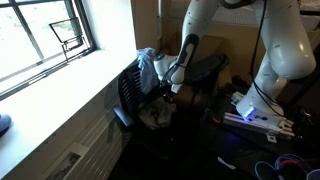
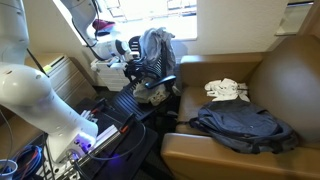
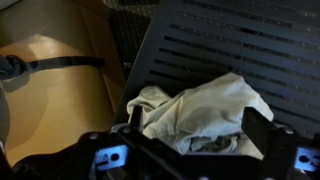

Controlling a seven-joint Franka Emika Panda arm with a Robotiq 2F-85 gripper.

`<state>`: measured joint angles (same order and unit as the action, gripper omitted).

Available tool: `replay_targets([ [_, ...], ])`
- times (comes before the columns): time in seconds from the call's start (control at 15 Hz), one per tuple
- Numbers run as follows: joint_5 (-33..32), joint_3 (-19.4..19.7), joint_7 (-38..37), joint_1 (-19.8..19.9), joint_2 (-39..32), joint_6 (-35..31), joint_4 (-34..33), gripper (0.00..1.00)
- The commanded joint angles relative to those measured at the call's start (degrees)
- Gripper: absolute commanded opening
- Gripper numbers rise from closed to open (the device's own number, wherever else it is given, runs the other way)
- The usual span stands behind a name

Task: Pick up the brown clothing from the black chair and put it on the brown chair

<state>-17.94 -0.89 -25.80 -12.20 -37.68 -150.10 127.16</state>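
the hand (image 1: pixel 171 90) is down at the black chair (image 1: pixel 128 92), low over the seat and just in front of the ribbed back. the blue-grey clothing (image 1: pixel 150 68) is draped over the top of that back, hanging down the ribs, up above the hand. in the exterior view from the other side, the blue-grey clothing (image 2: pixel 157 48) slumps over the black chair (image 2: pixel 165 80) with the hand (image 2: pixel 143 80) just below it.

from the wrist, the hand (image 3: pixel 190 150) is wide open, with one dark finger at each lower corner. a pale crumpled cloth (image 3: pixel 200 110) sits between them on the dark seat, with the slats of the black chair's seat beyond it. i can't tell whether the fingers touch the cloth, or whether it is part of the draped garment. nothing is gripped.

over on the brown chair (image 2: pixel 290 70), a white cloth (image 2: pixel 228 90) lies near the back of the seat. a dark charcoal item (image 2: pixel 245 128) is spread in front of it. a window (image 1: pixel 45 40) runs along the wall beside the black chair.
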Motion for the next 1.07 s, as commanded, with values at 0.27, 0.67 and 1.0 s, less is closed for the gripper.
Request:
replay_targets([
  [0.27, 1.24, 4.15, 5.94, -5.06, -11.03, 11.33, -9.90, 1.00],
  [0.67, 6.04, 3.36, 2.19, -5.04, -16.40, 5.05, -15.15, 1.00],
  [1.0, 10.64, 6.29, -2.18, -9.23, -23.26, -8.71, -18.70, 1.00],
])
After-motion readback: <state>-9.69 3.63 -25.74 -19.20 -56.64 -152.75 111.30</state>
